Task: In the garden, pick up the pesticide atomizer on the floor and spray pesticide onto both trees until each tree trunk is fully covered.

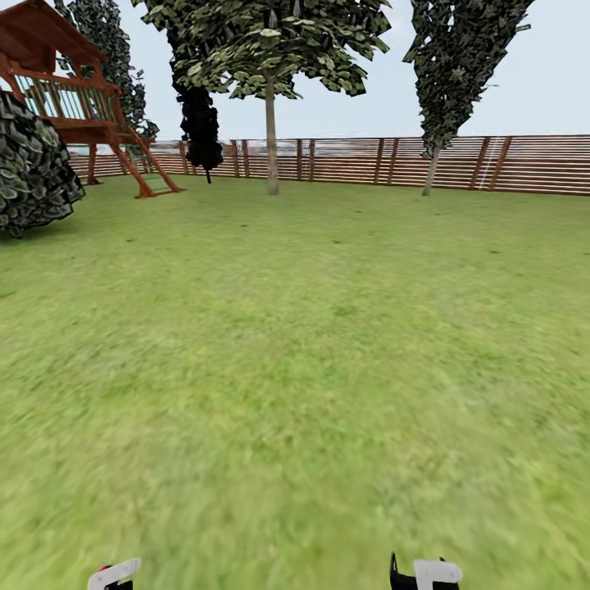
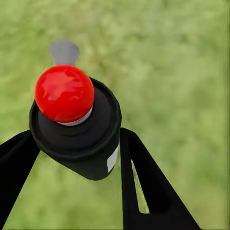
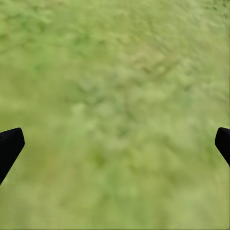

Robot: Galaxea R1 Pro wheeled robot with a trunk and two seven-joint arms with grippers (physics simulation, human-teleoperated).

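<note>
Left hand (image 2: 76, 158): fingers pinched on the pesticide atomizer (image 2: 76, 129) (dark bottle, red top), held over grass. Right hand (image 3: 115, 143): fingers spread wide, nothing between them, above the lawn (image 3: 115, 86). Garden: broad green lawn, brown slat fence (image 1: 459, 164) at the far side. One pale-trunked tree (image 1: 271, 131) far centre. Wooden play tower (image 1: 74, 90) far left; dark bush (image 1: 33, 164) beside it.

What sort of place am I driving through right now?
A fenced back garden, most likely: a wide green lawn ringed by a brown slatted wooden fence, with a wooden play tower and a pale-trunked tree ahead. The left gripper holds the pesticide atomizer.
</note>
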